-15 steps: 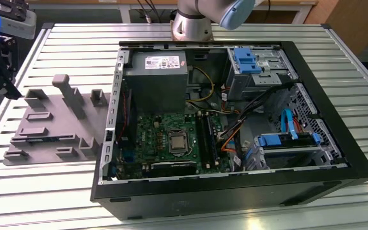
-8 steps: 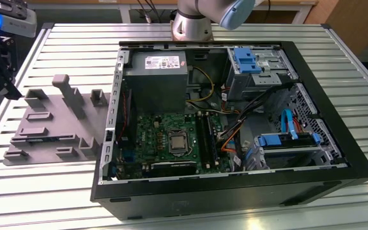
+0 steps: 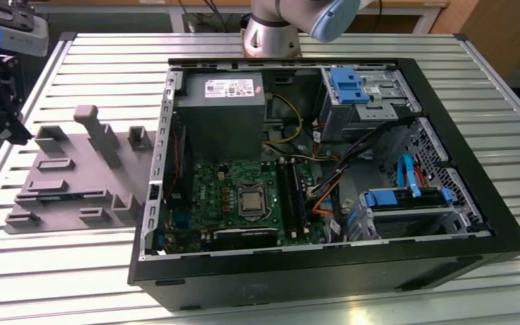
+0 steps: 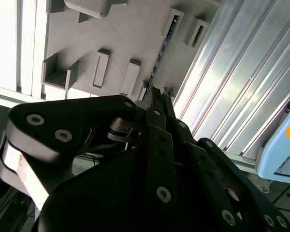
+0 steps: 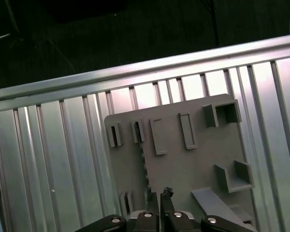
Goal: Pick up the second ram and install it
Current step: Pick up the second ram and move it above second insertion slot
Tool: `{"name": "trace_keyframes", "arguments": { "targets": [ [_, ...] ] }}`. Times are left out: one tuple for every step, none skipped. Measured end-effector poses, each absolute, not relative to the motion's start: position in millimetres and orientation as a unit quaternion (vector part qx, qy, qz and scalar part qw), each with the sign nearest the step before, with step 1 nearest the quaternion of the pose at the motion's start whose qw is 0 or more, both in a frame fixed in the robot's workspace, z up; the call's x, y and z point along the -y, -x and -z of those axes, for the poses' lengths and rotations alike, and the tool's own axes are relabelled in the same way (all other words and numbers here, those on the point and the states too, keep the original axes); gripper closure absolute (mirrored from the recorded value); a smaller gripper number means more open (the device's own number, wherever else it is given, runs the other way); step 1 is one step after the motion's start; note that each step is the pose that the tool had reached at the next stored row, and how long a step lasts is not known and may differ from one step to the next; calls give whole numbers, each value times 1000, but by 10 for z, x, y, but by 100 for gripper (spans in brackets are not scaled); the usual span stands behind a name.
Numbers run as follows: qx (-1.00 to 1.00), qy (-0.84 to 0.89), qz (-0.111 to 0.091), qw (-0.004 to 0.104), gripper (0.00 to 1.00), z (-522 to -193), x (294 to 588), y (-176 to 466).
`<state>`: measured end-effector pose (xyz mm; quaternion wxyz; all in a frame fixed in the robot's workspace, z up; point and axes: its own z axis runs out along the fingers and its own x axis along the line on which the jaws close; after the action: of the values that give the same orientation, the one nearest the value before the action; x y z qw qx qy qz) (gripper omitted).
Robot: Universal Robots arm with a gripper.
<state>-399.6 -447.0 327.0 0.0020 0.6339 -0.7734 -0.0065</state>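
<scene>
The second ram stands on its edge in a slot of the grey holder plate, so it looks like a thin dark strip; the second wrist view has the ram running away from the fingertips. My gripper hovers above the plate, just off one end of the stick and not touching it. Its black fingers are drawn together with nothing between them. In the exterior view, the gripper hangs at the far left over the table edge, beside the holder plate.
An open black computer case lies on the slatted aluminium table, to the exterior view's right of the plate. Inside are the green motherboard with long black memory slots, a power supply and blue drive brackets.
</scene>
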Motion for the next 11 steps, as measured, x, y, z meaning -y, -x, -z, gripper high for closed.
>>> {"name": "trace_keyframes", "arguments": {
  "targets": [
    [773, -634, 9, -2, 83, -3266, 4471, 4007],
    [773, -634, 12, -5, 83, -3261, 4474, 4014],
    [772, -635, 13, -7, 83, -3254, 4476, 4017],
    [769, -639, 14, -7, 83, -3244, 4475, 4017],
    [765, -644, 14, -7, 83, -3236, 4476, 4017],
    [762, -648, 13, -7, 83, -3226, 4479, 4016],
    [759, -651, 14, -7, 82, -3215, 4483, 4016],
    [756, -654, 14, -7, 82, -3205, 4486, 4017],
    [753, -658, 14, -7, 76, -3195, 4488, 4017],
    [749, -662, 14, -7, 76, -3184, 4489, 4017],
    [746, -666, 14, -7, 70, -3173, 4491, 4017]
  ]
}}
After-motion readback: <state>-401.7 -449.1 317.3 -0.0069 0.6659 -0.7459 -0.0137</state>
